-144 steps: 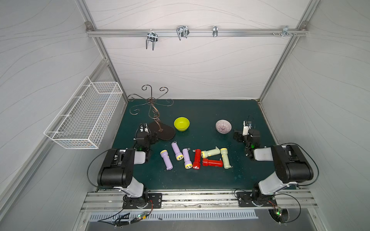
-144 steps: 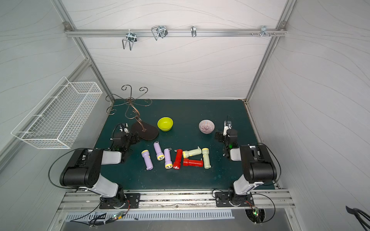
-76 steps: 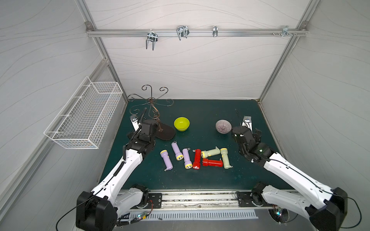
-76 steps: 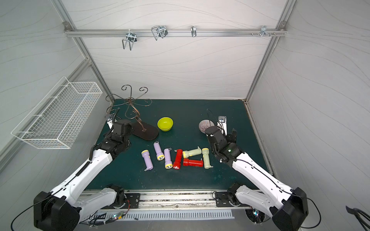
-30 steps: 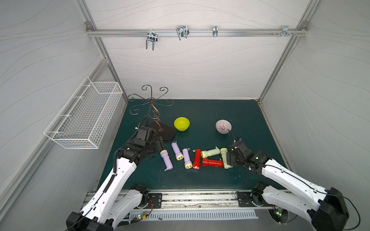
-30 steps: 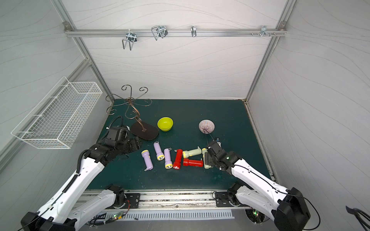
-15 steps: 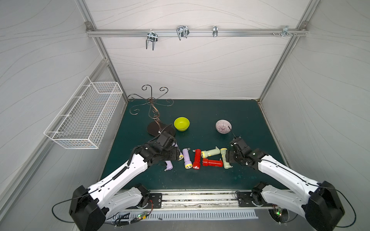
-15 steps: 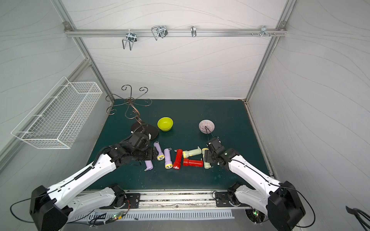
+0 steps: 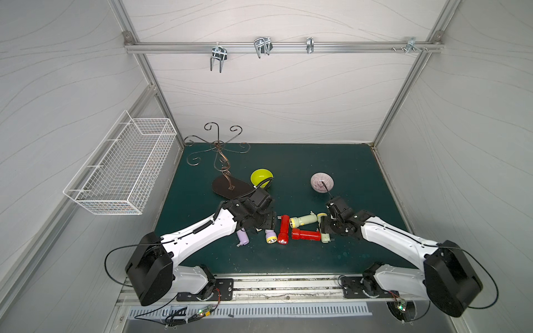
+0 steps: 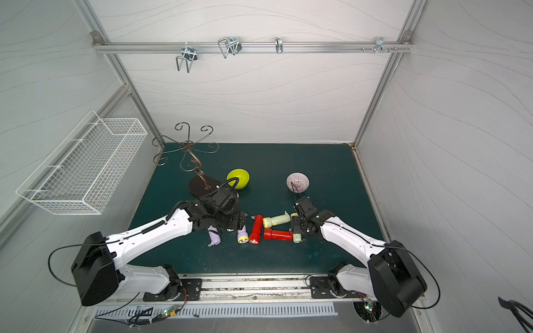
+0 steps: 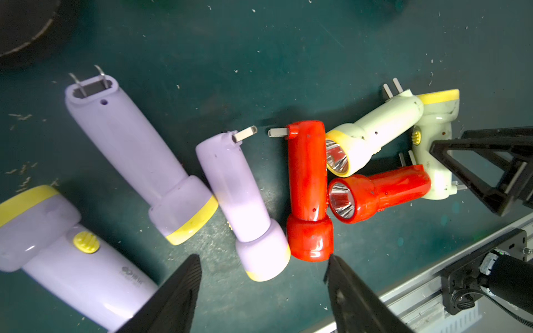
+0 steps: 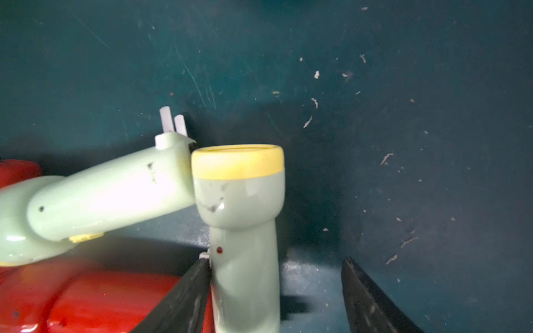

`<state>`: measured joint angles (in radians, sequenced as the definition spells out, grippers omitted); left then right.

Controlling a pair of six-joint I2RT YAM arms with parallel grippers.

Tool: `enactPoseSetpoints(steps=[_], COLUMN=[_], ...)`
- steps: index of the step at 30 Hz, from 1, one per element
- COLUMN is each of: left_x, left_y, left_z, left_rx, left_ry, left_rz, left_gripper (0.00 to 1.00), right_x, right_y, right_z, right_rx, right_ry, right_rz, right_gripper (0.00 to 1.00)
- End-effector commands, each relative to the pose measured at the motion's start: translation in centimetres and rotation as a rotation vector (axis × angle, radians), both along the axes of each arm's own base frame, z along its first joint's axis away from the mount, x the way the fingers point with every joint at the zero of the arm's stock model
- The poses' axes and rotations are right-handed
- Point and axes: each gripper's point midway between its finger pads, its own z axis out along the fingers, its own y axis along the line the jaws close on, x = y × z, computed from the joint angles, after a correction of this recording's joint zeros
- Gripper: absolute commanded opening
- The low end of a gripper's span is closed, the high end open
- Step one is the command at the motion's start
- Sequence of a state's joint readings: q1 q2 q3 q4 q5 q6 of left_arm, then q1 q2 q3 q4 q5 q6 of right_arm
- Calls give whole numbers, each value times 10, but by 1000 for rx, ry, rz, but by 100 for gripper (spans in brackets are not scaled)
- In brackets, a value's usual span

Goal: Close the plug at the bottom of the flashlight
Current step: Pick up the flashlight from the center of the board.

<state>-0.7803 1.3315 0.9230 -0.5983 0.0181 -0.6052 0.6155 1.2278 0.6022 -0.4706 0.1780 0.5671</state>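
Since earlier, left gripper (image 11: 262, 259) has extended inward, hanging parted and empty. Right wrist view alone shows right gripper (image 12: 275, 259) straddling green flashlight (image 12: 245, 230), unclamped.

Mat (image 9: 288, 161): dark teal, pale specks. Three lilac flashlights (image 11: 138, 150), yellow rims; two red flashlights (image 11: 307, 178); two pale-green flashlights (image 11: 383, 121), yellow rims. Lime bowl (image 9: 261, 177). Striped bowl (image 9: 318, 180): pink-white lines. Stand (image 9: 227, 186): coppery brown. Basket (image 9: 124, 170): white wire.

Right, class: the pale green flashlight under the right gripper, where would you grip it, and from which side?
Take the pale green flashlight by its narrow handle, right gripper from above, jaws across it: it lies flat, the head flares, a red flashlight crowds one side.
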Motion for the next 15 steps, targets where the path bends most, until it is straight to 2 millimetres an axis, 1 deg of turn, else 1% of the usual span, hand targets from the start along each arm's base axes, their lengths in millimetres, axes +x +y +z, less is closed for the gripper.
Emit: enactPoseSetpoints(steps=[1, 4, 10, 15], left_x=[10, 11, 10, 9], left_y=[-18, -17, -16, -17], left_z=[18, 19, 18, 17], left_rx=[-66, -64, -59, -69], left_ry=[-40, -49, -48, -47], left_rz=[-12, -16, -18, -20], left_gripper=[73, 73, 74, 74], right_x=[6, 9, 11, 10], right_y=[3, 5, 6, 5], right_z=[-2, -7, -17, -19], right_rx=[-16, -24, -29, -16], right_ry=[6, 20, 45, 59], right_rz=[15, 12, 3, -6], right_gripper=[70, 68, 58, 49])
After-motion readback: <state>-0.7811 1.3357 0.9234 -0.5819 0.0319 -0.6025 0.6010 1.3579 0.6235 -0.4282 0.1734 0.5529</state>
